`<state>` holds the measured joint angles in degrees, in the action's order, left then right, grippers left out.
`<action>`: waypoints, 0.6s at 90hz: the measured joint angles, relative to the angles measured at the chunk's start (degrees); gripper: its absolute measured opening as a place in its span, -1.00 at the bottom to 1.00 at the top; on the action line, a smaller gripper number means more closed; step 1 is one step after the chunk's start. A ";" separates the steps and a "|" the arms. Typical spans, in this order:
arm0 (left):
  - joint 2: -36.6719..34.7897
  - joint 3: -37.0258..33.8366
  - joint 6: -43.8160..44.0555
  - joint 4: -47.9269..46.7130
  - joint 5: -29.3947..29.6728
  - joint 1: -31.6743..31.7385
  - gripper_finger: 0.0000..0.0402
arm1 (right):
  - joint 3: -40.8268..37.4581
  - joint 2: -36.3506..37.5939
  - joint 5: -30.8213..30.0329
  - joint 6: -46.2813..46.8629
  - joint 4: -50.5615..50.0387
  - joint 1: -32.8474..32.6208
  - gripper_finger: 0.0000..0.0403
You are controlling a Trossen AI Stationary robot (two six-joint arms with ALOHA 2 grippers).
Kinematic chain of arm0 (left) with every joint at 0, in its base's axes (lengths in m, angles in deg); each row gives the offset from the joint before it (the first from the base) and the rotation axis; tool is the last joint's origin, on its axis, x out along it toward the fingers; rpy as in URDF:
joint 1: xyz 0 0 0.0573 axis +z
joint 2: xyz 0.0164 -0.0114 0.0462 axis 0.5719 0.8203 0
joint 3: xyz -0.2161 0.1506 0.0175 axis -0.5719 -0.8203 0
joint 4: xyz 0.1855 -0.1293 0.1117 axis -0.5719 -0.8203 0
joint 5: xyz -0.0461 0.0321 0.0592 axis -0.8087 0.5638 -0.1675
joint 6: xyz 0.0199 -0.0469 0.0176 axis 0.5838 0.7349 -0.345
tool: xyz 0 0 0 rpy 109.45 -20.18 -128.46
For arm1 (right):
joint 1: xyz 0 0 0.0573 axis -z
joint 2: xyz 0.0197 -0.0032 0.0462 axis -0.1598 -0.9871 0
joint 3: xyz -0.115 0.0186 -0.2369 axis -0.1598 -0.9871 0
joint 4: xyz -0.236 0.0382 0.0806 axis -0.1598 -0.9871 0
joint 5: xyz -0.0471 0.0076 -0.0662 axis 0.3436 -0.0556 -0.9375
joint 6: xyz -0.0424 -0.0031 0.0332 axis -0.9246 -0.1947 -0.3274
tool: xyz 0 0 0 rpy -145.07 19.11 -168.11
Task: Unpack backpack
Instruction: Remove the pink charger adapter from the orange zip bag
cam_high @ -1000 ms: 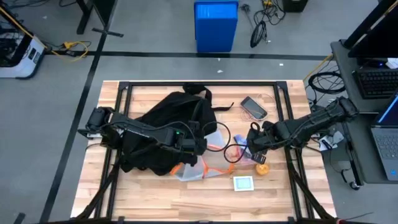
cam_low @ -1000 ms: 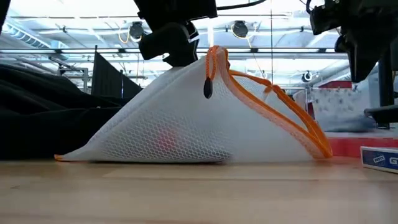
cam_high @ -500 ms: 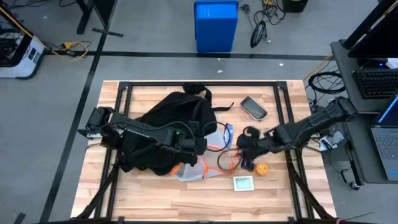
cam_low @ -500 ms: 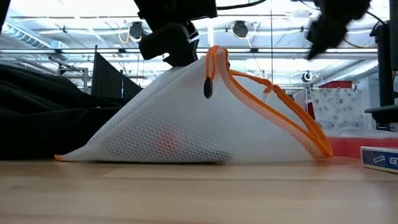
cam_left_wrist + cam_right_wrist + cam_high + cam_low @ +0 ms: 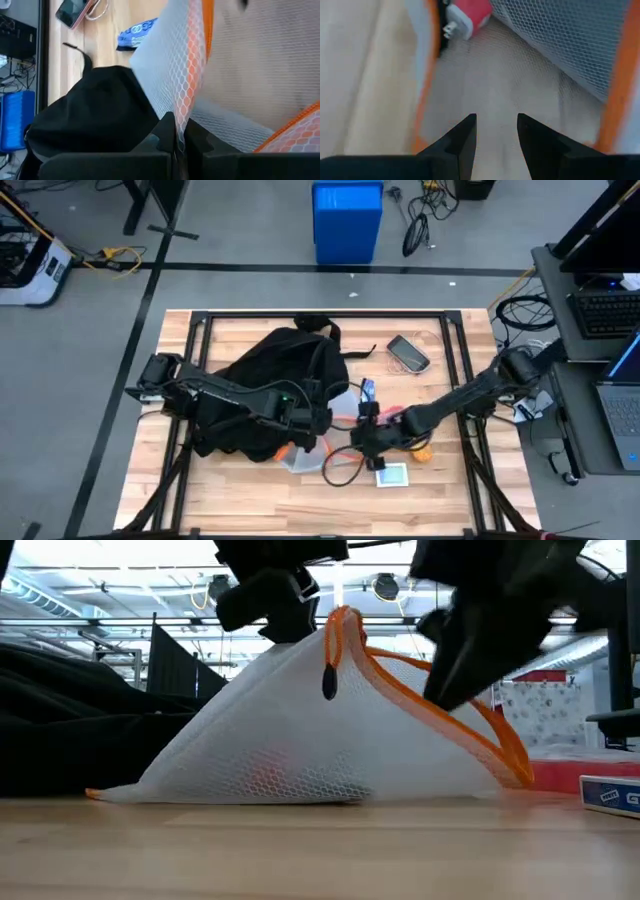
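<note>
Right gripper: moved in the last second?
Yes. In the high view the right gripper has swung leftward, away from the phone, to the mesh bag by the backpack.

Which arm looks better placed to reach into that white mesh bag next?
Right: its open gripper points into the mesh bag opening, while the left gripper is pinching the bag's edge up.
</note>
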<state>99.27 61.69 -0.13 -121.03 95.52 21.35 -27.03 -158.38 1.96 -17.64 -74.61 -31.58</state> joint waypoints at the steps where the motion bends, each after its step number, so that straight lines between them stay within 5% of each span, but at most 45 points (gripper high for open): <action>1: 0.00 0.00 -0.01 -0.01 0.00 -0.19 -1.00 | 0.00 -0.38 0.04 -0.20 0.37 0.14 -0.37; 25: 0.00 0.00 -0.02 2.07 0.00 -3.17 -1.00 | 0.00 -4.94 0.72 -5.24 15.71 3.23 -0.37; 41: 0.00 0.00 -0.70 3.01 1.81 -2.96 -1.00 | 0.00 -5.72 11.81 -7.19 24.78 3.60 -0.37; 54: 0.00 0.00 -3.50 3.40 5.06 -2.15 -1.00 | 0.00 -5.72 13.80 -5.75 24.87 3.61 -0.37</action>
<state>99.27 61.69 -3.63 -117.63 100.57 19.20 -27.03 -164.10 15.76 -23.39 -49.74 -27.97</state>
